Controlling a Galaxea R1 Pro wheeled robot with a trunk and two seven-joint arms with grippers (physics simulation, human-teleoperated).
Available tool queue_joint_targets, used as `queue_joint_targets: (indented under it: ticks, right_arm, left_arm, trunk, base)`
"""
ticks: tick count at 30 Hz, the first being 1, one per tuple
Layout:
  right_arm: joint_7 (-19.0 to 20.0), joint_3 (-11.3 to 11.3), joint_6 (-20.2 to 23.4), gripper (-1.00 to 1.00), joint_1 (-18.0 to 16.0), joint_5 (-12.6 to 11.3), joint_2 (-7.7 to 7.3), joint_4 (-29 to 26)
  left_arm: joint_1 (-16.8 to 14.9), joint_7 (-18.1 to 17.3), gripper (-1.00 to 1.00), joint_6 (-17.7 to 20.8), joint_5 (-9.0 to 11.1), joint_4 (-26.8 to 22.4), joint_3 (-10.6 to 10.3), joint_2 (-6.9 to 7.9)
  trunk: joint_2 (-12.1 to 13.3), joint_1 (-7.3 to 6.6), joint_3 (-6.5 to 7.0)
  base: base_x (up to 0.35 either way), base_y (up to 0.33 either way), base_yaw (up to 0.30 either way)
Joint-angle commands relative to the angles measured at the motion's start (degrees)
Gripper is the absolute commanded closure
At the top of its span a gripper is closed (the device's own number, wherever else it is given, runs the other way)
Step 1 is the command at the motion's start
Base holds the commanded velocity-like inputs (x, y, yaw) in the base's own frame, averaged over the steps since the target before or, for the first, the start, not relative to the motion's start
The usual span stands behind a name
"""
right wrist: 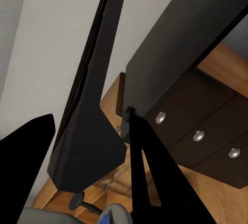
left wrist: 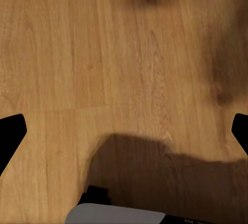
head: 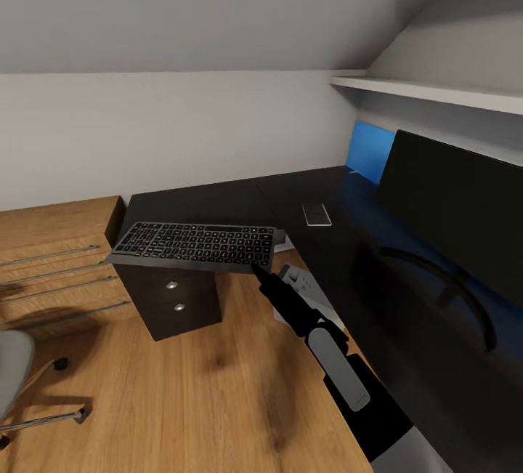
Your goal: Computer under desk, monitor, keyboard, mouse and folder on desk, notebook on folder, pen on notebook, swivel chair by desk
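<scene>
- keyboard [head: 195, 245] held in the air by its near right corner, level with the desk [head: 240, 200] top and hanging out past the desk's front edge, above the three-drawer unit [head: 178, 298] and the wood floor [head: 181, 400].
- right gripper [head: 259, 269] clamped narrow on that corner; seen edge-on between the fingers [right wrist: 150, 182] in the right wrist view, as a thin dark slab [right wrist: 90, 121].
- left gripper [left wrist: 124, 131] spread wide, nothing between the fingertips, pointed down at bare floor.
- monitor [head: 454, 222] upright along the desk's right side, blue back panel [head: 369, 150] behind it; small flat grey item [head: 317, 213] lying mid-desk, too small to name.
- swivel chair [head: 14, 378] at the room's left, well apart from the desk.
- risk: a one-corner grip on a long flat board, likely to pivot or slip out if swung fast.
- risk: far end could catch the desk edge when carried inward, twisting the grip.
- risk: set down too near the front edge, could tip to the floor; swung too far right, could knock the monitor.
</scene>
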Motion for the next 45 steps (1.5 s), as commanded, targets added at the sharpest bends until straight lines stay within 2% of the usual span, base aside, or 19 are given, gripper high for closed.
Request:
queue_joint_targets:
  ticks: [1,9,22,45]
  right_arm:
    - [-0.05,-0.02,0.18,1.0,-0.03,-0.45,0.0,-0.04]
    - [0.03,-0.02,0.26,1.0,-0.03,-0.47,-0.03,-0.04]
    - [-0.03,-0.02,0.18,1.0,-0.03,-0.49,-0.02,-0.04]
    - [-0.03,0.4,0.28,1.0,-0.03,-0.71,0.06,-0.04]
  left_arm:
    - [0.0,0.53,-1.0,-0.2,0.44,-0.08,-0.43,0.11]
    - [0.02,0.53,-1.0,-0.3,0.47,-0.08,-0.33,0.16]
    - [0.01,0.53,-1.0,-0.22,0.56,-0.08,-0.32,0.16]
    - [0.0,0.53,-1.0,-0.22,0.57,-0.08,-0.32,0.16]
  trunk:
    - [-0.03,0.01,-0.04]
    - [-0.03,0.01,-0.04]
    - [-0.03,0.01,-0.04]
    - [-0.03,0.01,-0.04]
  base:
    - [0.0,0.0,0.0]
    - [-0.144,-0.143,0.0]
    - [-0.294,-0.076,0.0]
    - [-0.183,-0.292,0.0]
